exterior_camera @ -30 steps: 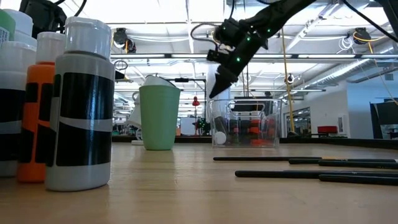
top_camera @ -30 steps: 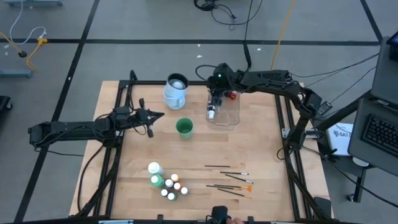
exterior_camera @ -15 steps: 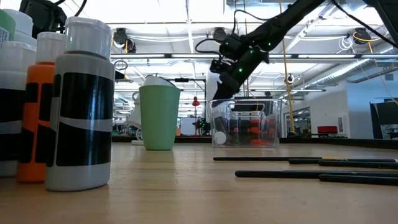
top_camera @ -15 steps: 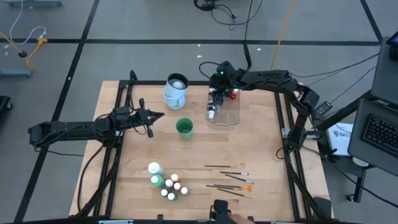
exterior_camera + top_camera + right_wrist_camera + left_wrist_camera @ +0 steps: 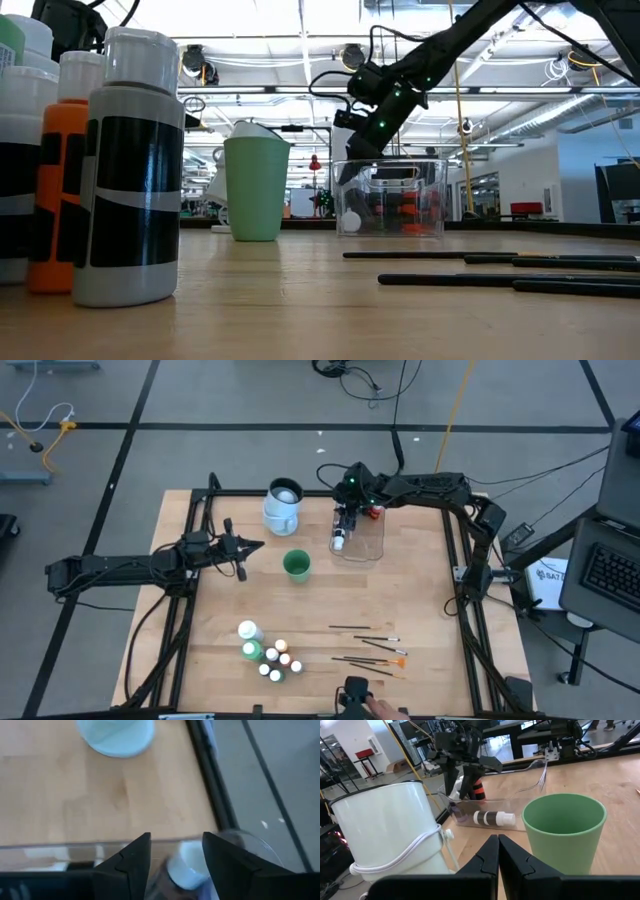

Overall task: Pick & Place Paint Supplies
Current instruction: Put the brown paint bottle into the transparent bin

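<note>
Pale wood desk [image 5: 320, 600], seen from its near edge outward, with the clear tub [image 5: 360, 538] as the marker. Nearest, well short of the tub, a cluster of small paint bottles [image 5: 277, 660] stands beside two larger bottles [image 5: 250, 640], one white-capped, one green; thin dark-handled brushes [image 5: 368, 650] lie scattered to one side of them. A green cup [image 5: 296, 565] stands between that cluster and the tub, near the tub's left corner. The left claw [image 5: 258, 545], fingers pressed together and holding nothing, waits left of the cup, well apart from the tub. In the tub itself lie a white-capped bottle with dark bands [image 5: 492, 818] on its side and a few red bottles [image 5: 405, 212]. The right claw [image 5: 346, 520] hangs over the tub's left end, jaws parted and empty, the capped bottle just below them. Left of the tub, a pale-blue jug [image 5: 283, 506] stands near the desk's far edge.
</note>
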